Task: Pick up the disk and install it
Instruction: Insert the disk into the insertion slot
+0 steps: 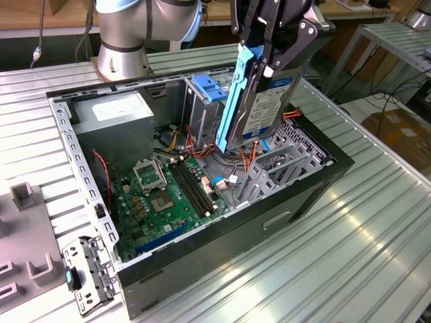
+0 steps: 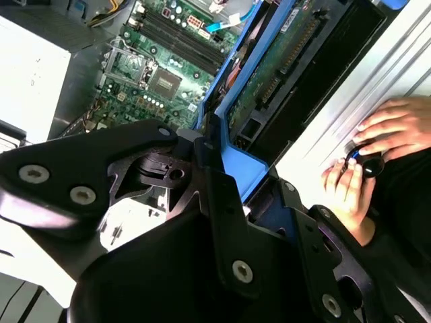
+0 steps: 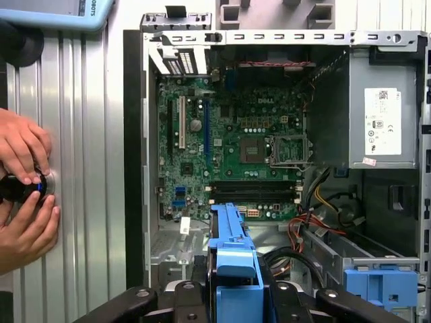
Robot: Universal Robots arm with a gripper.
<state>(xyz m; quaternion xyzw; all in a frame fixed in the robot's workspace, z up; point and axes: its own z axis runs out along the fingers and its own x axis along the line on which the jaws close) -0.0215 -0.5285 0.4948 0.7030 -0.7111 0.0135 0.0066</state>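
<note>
As hand (image 1: 269,57) grips it, silver disk (image 1: 266,101), blue-railed

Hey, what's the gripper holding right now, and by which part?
The gripper holds the disk, clamped at its upper end.

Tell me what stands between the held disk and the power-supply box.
In the exterior view, a grey drive cage topped by a light-blue latch plate stands between the disk and the power-supply box.
</note>
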